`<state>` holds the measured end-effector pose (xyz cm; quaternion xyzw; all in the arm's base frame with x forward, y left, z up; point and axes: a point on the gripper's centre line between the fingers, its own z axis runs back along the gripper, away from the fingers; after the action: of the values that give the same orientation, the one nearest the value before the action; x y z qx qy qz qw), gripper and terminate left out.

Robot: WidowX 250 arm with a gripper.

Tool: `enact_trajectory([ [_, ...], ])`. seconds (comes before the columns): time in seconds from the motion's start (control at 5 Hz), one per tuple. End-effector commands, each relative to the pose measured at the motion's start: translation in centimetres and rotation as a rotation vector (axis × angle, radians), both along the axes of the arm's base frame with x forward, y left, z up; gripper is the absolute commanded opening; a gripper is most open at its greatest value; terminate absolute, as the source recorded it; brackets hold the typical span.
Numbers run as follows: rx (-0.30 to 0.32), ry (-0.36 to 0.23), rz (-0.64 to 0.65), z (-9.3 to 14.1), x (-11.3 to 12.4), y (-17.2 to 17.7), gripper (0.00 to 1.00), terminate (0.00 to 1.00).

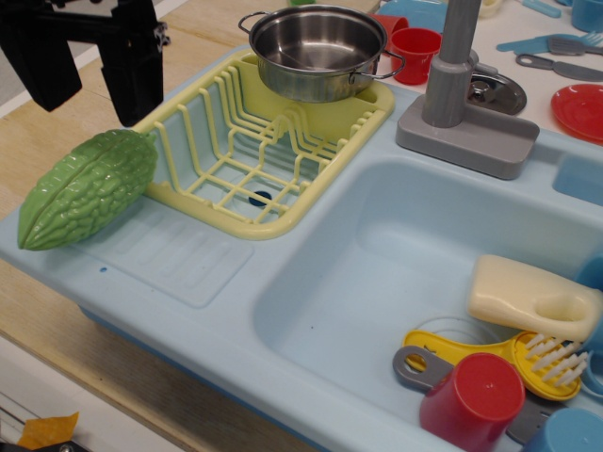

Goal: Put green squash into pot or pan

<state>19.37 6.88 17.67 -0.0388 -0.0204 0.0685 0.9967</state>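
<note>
The green squash [87, 189] lies on the left edge of the light-blue toy sink unit, its pointed end touching the yellow dish rack [264, 141]. The shiny steel pot [317, 49] stands empty at the far end of the rack. My black gripper [92, 89] hangs open and empty at the top left, just above and behind the squash, its two fingers [139, 80] pointing down and spread apart.
A grey faucet [450, 85] stands right of the pot, with red cups [413, 49] behind. The sink basin [396, 254] holds a cream toy bottle [532, 297], a yellow brush, a red cup [474, 400] and other utensils. A red plate [579, 108] lies far right.
</note>
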Motion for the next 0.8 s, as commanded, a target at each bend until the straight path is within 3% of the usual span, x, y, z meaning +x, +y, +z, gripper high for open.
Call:
enact_trajectory([
  [0.0, 0.014, -0.018, 0.043, -0.7, -0.1, 0.4, 1.0, 0.0],
  [0.6, -0.059, -0.031, 0.116, -4.6, -1.9, 0.8, 1.0, 0.0],
])
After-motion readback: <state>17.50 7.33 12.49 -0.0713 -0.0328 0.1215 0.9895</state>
